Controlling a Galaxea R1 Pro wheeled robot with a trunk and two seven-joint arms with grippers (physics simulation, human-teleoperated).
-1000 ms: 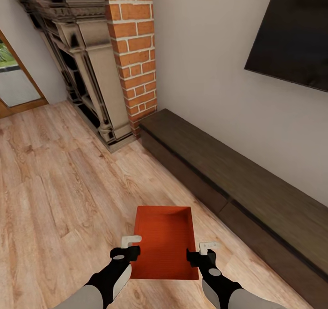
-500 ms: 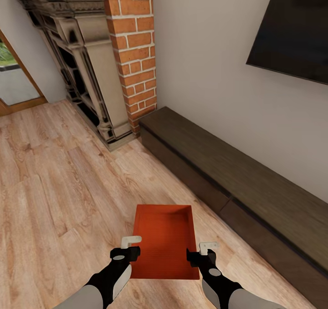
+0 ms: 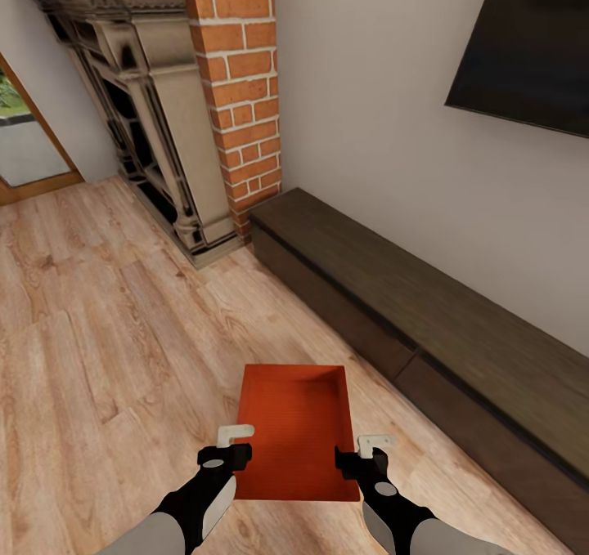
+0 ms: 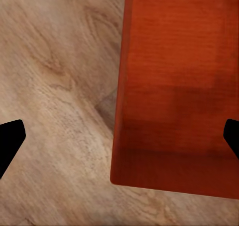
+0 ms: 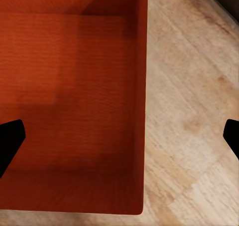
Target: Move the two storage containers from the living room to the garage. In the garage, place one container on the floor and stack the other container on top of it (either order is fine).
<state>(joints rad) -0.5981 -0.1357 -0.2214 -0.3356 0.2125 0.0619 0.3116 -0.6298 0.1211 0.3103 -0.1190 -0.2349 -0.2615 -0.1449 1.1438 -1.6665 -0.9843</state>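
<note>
left tool (image 3: pixel 235 434), right tool (image 3: pixel 370 442) spread wide, empty | storage container (image 3: pixel 297 432) between | dark bench (image 3: pixel 425 326) right

No readable text, labels, brand names, numbers or signs appear on any surface, neither on the orange-red storage container (image 3: pixel 298 431), the wall-mounted dark screen (image 3: pixel 523 44), the brick column (image 3: pixel 237 89), nor the low dark wood cabinet (image 3: pixel 425 326).

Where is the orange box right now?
In the head view, the storage container sits on the wood floor between the left gripper and right gripper, near the dark bench.
</note>
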